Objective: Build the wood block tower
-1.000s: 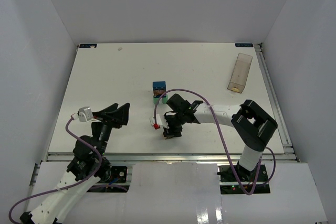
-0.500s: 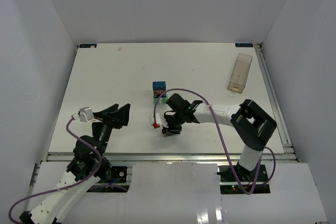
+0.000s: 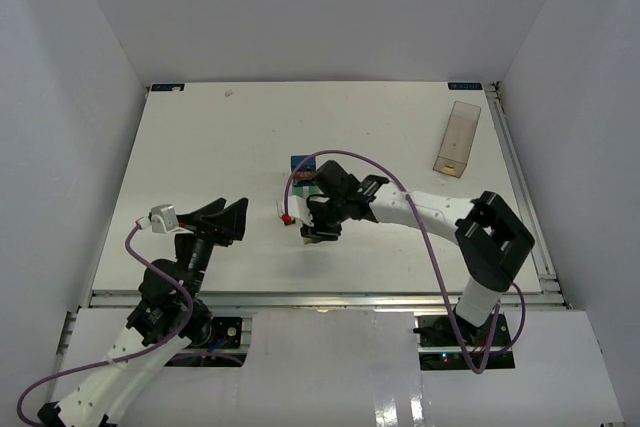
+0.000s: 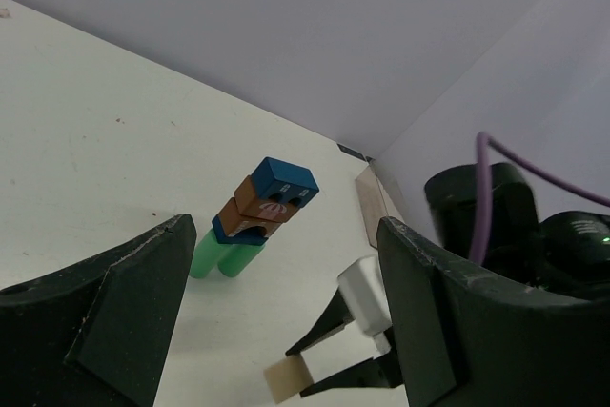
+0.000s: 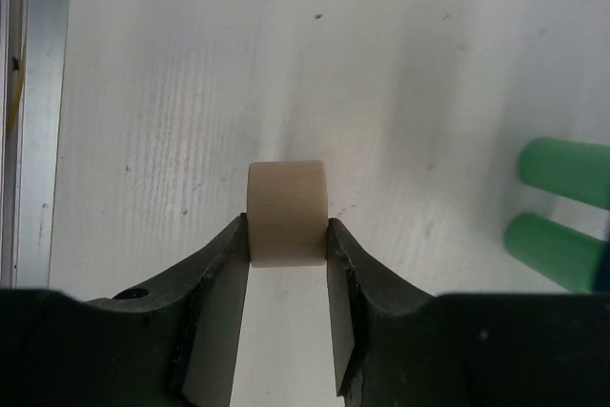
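The right gripper (image 5: 286,240) is clamping the tan piece (image 5: 286,209) by its 2 sides, probably for carrying to the tower (image 4: 259,212), which is standing on 2 green cylinders (image 4: 219,254) nearby. The left gripper (image 4: 286,264) is hanging spread wide and holding nothing, clear of the work

Smooth tan wood piece (image 5: 286,212), matt table (image 5: 172,64)

My right tool (image 5: 288,232) has closed on the small tan wooden block (image 5: 286,209) and carried it nearer the blue, brown and green wooden tower (image 4: 261,218).
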`<state>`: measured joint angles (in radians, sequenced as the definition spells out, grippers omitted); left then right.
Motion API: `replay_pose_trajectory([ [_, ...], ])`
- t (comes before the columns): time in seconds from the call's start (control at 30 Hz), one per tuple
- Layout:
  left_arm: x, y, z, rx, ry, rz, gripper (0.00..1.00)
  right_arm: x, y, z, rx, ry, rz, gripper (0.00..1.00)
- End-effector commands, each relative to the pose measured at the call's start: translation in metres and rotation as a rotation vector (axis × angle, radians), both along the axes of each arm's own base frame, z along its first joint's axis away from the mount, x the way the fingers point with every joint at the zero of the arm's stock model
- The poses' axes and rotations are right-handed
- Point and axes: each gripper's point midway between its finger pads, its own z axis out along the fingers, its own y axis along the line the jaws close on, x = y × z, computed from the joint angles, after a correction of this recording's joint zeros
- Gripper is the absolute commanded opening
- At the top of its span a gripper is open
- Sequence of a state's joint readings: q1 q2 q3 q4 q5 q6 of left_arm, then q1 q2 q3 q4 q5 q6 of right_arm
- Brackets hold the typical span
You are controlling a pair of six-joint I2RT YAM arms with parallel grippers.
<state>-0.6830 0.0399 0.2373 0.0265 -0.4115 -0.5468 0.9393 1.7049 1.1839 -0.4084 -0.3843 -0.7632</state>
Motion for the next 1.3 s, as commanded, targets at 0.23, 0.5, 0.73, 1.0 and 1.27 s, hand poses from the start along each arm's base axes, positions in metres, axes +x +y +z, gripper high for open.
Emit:
replay_pose_trajectory([
  [0.23, 0.003, -0.002, -0.013, 0.024, 0.022, 0.002, 0.88, 0.097, 0.003, 0.17, 0.167, -0.187, -0.23, 0.08],
  [0.5, 0.005, -0.008, -0.017, 0.048, 0.036, -0.015, 0.88, 0.144, 0.011, 0.183, 0.114, -0.222, -0.202, 0.08],
  [0.73, 0.006, -0.009, -0.018, 0.057, 0.039, -0.018, 0.88, 0.155, 0.009, 0.166, 0.084, -0.221, -0.188, 0.08],
  [1.0, 0.005, -0.01, -0.017, 0.057, 0.034, -0.024, 0.88, 0.146, 0.009, 0.158, 0.085, -0.196, -0.162, 0.08],
  [1.27, 0.005, -0.013, -0.016, 0.059, 0.03, -0.037, 0.89, 0.143, 0.011, 0.153, 0.079, -0.196, -0.157, 0.08],
])
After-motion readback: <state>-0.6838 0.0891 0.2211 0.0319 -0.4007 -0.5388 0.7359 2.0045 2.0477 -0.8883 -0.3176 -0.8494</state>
